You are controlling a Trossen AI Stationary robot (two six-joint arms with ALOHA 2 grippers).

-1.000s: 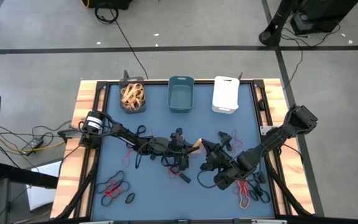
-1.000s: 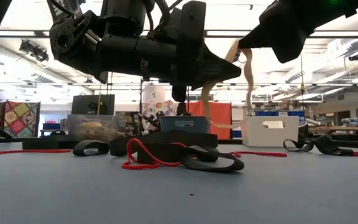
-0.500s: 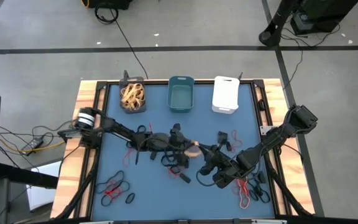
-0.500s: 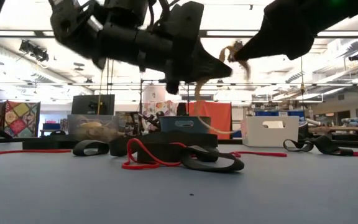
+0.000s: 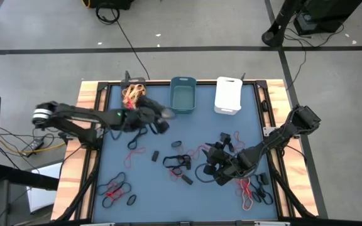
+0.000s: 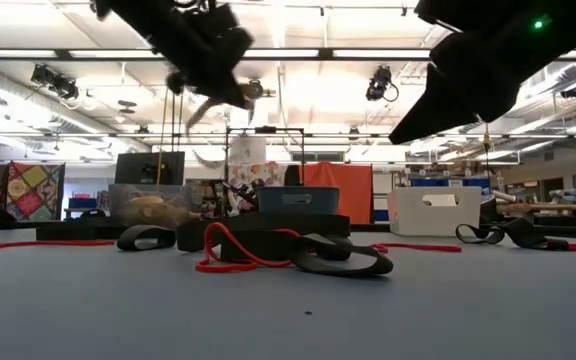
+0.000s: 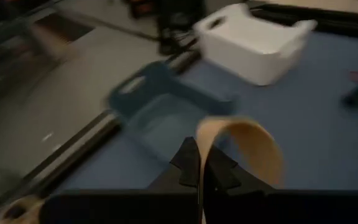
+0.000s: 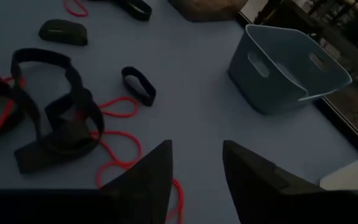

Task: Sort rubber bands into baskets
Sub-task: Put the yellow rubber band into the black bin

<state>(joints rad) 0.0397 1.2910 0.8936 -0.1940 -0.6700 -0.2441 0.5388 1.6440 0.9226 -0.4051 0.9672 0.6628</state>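
My left gripper (image 5: 163, 117) is raised above the table just in front of the teal basket (image 5: 183, 95), shut on a wide tan rubber band (image 7: 247, 143). The dark grey basket (image 5: 134, 97) holds several tan bands; the white basket (image 5: 228, 95) stands at the far right. My right gripper (image 8: 197, 163) hangs open over the table's middle right (image 5: 207, 167), nothing between its fingers. Black and red rubber bands (image 5: 178, 162) lie loose on the blue mat. My left gripper pinches one end of the tan band's loop (image 7: 205, 140) between its two fingertips. The fingers slant downward toward the far edge. The rest of the loop arches out beyond the fingertips, lifted clear of the table.
More black and red bands lie in heaps at the near left (image 5: 115, 191), the near right (image 5: 253, 191) and right of centre (image 5: 228, 139). Small black bands (image 5: 156, 155) lie between the arms. Wooden rails (image 5: 87, 144) edge the mat.
My right gripper has opened and let go of the tan band that both grippers held over the table's middle. My left gripper has gone up and toward the far left with the band, tipping down from pointing nearly level. The band has gone from hanging slack between both grippers to a slack loop in my left one alone.
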